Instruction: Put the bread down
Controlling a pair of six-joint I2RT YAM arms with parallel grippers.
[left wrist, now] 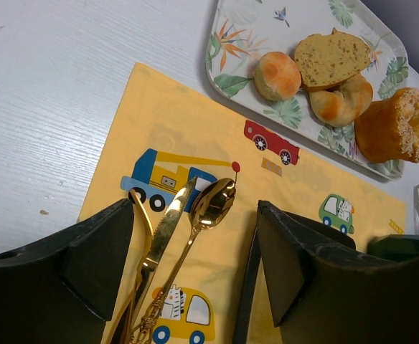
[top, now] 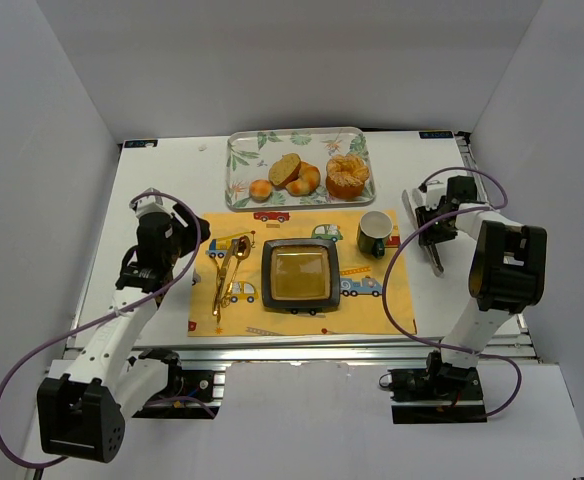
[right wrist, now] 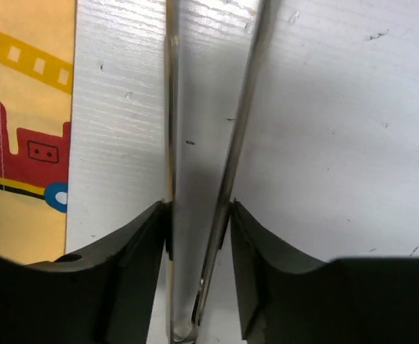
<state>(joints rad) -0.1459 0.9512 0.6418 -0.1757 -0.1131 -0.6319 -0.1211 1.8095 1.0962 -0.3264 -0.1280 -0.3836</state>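
The bread (top: 285, 168), an oval slice with a pale tan face and brown crust, lies on the floral tray (top: 240, 145) at the back, leaning on a round roll; it also shows in the left wrist view (left wrist: 335, 57). My left gripper (top: 187, 237) is open and empty, high up near the gold cutlery on the placemat's left side (left wrist: 195, 244). My right gripper (top: 434, 215) is closing on metal tongs (right wrist: 244, 129) over the white table to the right of the mat; its pads press both tong arms (right wrist: 199, 222).
Two golden rolls (top: 260, 190) (top: 307, 180) and a ring pastry (top: 347, 176) share the tray. A dark square plate (top: 268, 275) sits mid-mat on the yellow placemat (top: 372, 310). A dark green mug (top: 374, 233) stands at its right. Gold fork, knife and spoon (top: 227, 275) lie at left.
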